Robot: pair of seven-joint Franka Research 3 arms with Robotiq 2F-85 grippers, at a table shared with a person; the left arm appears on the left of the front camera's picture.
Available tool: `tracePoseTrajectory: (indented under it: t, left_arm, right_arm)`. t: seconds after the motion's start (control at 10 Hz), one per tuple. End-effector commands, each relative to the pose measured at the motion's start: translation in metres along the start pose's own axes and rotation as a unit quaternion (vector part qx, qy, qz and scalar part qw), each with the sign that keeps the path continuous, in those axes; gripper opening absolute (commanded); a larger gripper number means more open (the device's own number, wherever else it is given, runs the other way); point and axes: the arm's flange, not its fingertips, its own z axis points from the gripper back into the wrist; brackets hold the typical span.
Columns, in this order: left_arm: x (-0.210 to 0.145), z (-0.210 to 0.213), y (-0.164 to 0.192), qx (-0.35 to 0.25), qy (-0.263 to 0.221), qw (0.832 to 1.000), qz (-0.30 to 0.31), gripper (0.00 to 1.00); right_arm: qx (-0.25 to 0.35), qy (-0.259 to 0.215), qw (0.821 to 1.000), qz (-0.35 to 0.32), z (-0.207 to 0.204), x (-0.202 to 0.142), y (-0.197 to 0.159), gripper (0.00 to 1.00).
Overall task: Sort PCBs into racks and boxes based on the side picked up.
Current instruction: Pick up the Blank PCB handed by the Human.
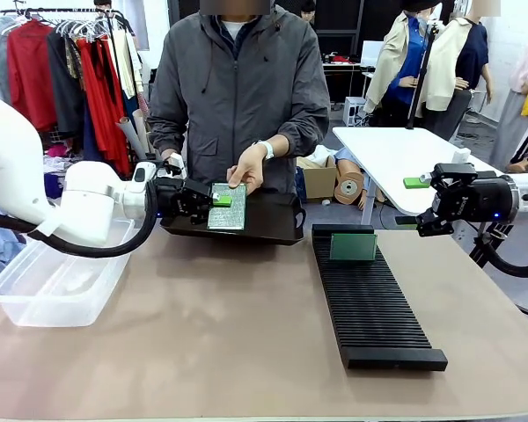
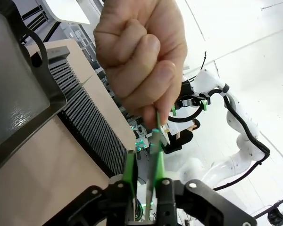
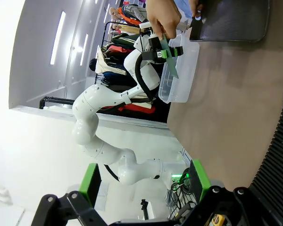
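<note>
A person's hand (image 1: pixel 246 171) holds a PCB (image 1: pixel 229 211), pale dotted face towards me, above a flat black tray (image 1: pixel 268 224). My left gripper (image 1: pixel 213 200) has its green pads on either side of that PCB. In the left wrist view the PCB (image 2: pixel 157 123) hangs edge-on from the hand (image 2: pixel 141 52), against one pad, with a narrow gap to the other; the left gripper (image 2: pixel 144 167) is open. Another PCB (image 1: pixel 353 246) stands in the far end of the black rack (image 1: pixel 370 303). The clear box (image 1: pixel 57 286) sits at the left. My right gripper (image 1: pixel 422 204) hovers open, holding nothing, at the right.
A white side table (image 1: pixel 396 158) stands behind my right arm. Bare brown tabletop lies between the box and the rack. The right wrist view shows the right gripper (image 3: pixel 144 181), the box (image 3: pixel 184 70), the tray (image 3: pixel 231 21) and the rack's edge (image 3: pixel 280 155).
</note>
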Motion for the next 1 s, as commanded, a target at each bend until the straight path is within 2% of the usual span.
tracePoseTrajectory:
  t: [0.0, 0.6, 0.9]
  left_arm:
    - [-0.0067, 0.0021, -0.0064, -0.013, -0.007, 1.000, -0.010, 0.00]
    - [-0.0071, -0.0003, -0.0019, -0.010, -0.011, 1.000, 0.011, 0.00]
    - [-0.0015, 0.0002, -0.0018, -0.011, 0.004, 1.000, -0.001, 0.00]
  right_arm:
    - [0.004, 0.001, 1.000, 0.001, 0.0002, 0.0003, 0.0023, 1.00]
    - [0.004, 0.001, 1.000, 0.001, 0.0002, 0.0003, 0.0023, 1.00]
    - [0.004, 0.001, 1.000, 0.001, 0.0002, 0.0003, 0.0023, 1.00]
